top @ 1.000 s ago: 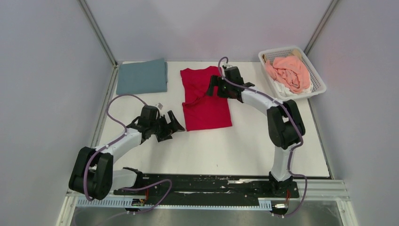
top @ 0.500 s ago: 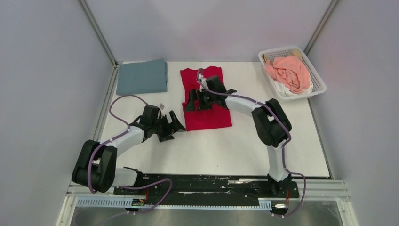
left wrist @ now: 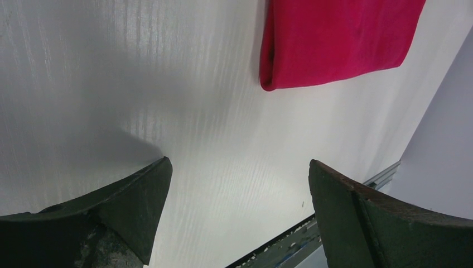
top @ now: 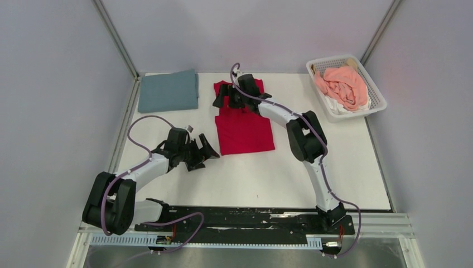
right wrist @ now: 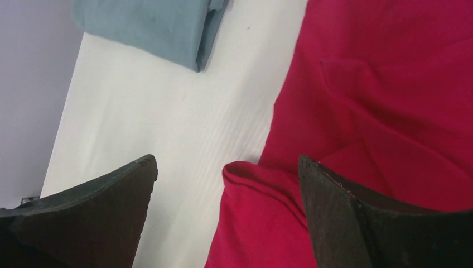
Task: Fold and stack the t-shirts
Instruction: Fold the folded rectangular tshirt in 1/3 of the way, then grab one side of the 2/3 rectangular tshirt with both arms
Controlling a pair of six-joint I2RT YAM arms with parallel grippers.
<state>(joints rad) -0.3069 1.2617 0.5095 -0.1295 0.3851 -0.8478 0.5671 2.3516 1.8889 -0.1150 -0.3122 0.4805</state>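
The bright red t-shirt (top: 244, 129) lies folded lengthwise in the middle of the table. My right gripper (top: 224, 103) hangs open over its far left corner. In the right wrist view (right wrist: 227, 162) a rolled red edge (right wrist: 262, 223) lies between the jaws, and I see no grip on it. The grey-blue t-shirt (top: 168, 90) lies folded at the far left and also shows in the right wrist view (right wrist: 156, 28). My left gripper (top: 207, 155) is open and empty just left of the red shirt's near left corner (left wrist: 334, 44); in its own view (left wrist: 240, 163) only table shows between the jaws.
A white lattice basket (top: 375, 89) at the far right holds a salmon-pink shirt (top: 341, 84) on a white one (top: 339, 105). Grey walls close the left, back and right. A black rail (top: 251, 215) runs along the near edge.
My right gripper has swung left across the red shirt, then back to its far left corner. The shirt's upper part now lies flatter. The left arm has barely moved.
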